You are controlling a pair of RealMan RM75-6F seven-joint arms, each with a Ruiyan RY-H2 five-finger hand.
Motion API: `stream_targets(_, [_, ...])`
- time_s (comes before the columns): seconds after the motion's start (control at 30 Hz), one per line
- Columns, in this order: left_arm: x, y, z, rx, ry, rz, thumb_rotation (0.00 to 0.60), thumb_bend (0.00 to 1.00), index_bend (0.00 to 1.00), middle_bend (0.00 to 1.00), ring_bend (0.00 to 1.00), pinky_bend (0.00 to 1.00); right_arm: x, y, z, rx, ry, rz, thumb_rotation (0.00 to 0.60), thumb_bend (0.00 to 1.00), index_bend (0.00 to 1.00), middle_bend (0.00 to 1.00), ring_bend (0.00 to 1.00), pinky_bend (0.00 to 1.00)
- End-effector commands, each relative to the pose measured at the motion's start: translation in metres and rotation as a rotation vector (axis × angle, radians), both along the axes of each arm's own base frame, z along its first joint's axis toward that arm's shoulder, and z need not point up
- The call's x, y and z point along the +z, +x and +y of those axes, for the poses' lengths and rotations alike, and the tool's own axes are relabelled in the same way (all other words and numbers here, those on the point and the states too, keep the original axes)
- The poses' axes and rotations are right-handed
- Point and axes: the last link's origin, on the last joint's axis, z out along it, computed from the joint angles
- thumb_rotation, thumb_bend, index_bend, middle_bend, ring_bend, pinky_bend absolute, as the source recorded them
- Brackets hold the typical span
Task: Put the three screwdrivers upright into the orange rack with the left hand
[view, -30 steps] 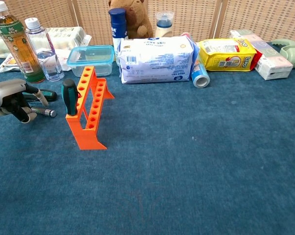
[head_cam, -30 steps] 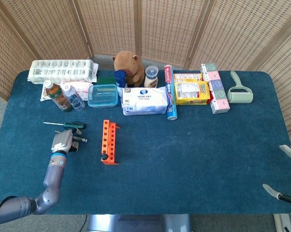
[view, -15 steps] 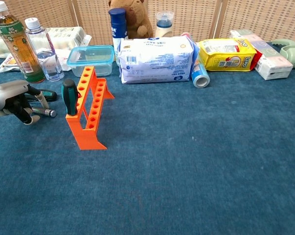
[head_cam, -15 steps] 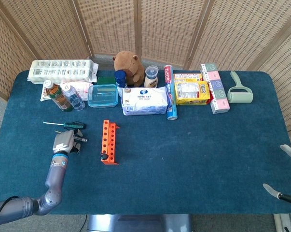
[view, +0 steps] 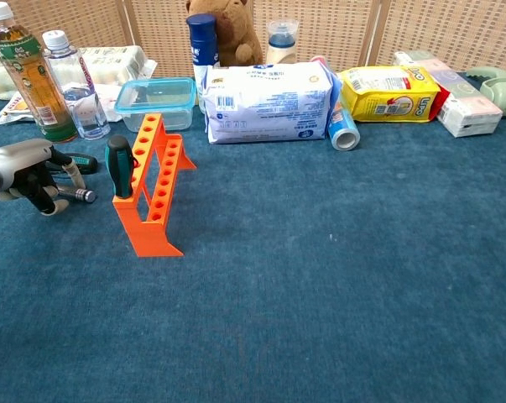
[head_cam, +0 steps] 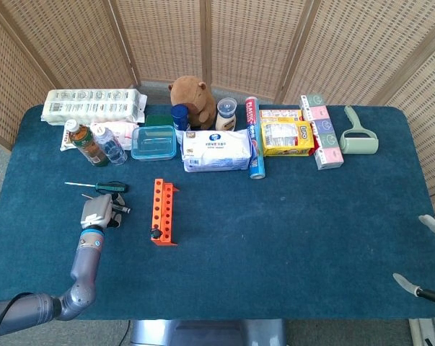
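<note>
Left hand [head_cam: 96, 211] hides screwdriver [head_cam: 121, 209] handle.

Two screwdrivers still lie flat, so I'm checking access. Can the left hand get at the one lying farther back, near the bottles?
Probably yes. The far screwdriver lies bare on the cloth just beyond the left hand, with nothing on it. The bottles stand behind it and the rack off to the side, so the way looks free.

A matt orange plastic rack [view: 150, 185] stands on a table covered in rough, napped blue cloth [view: 336, 277]. The left hand [view: 24, 172] has a smooth, silvery metallic-looking shell. A clear glossy plastic container [view: 156, 99] sits near the back edge, beside shiny film-wrapped wipes [view: 268, 101]. Woven wicker screens [head_cam: 253, 36] stand behind.
</note>
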Motion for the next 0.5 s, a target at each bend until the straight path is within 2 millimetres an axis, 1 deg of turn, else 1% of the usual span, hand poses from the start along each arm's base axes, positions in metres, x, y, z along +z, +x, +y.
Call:
stream_targets(0.03, [-0.0005,-0.0002,0.0,0.002,-0.001,0.005,0.6,0.46,0.41,0.98,0.98,0.95,0.0003,-0.0001,0.0001,-0.001,-0.001,-0.001,0.6,0.04,0.07,0.16,0.09,0.02])
stream_targets(0.2, [-0.0013,-0.0013,-0.0003,0.01,-0.004,0.008,0.6,0.47,0.43,0.98,0.98,0.95,0.0001,0.0001,-0.0002,-0.001,0.001,-0.002,0.6,0.04,0.07,0.16,0.09,0.02])
stream_targets(0.33, [-0.0013,-0.0021,-0.0008,0.025,-0.009,0.006,0.6,0.52,0.48,0.98,0.98,0.95,0.0002,0.0004,0.0,-0.001,-0.001,-0.003,0.6,0.04,0.07,0.16,0.09,0.02])
stream_targets(0.5, [0.0013,-0.0008,-0.0008,0.023,-0.003,0.009,0.6,0.53,0.5,0.98,0.98,0.95,0.0003,0.0006,0.0003,0.0,-0.001,-0.004,0.6,0.04,0.07,0.16,0.09,0.02])
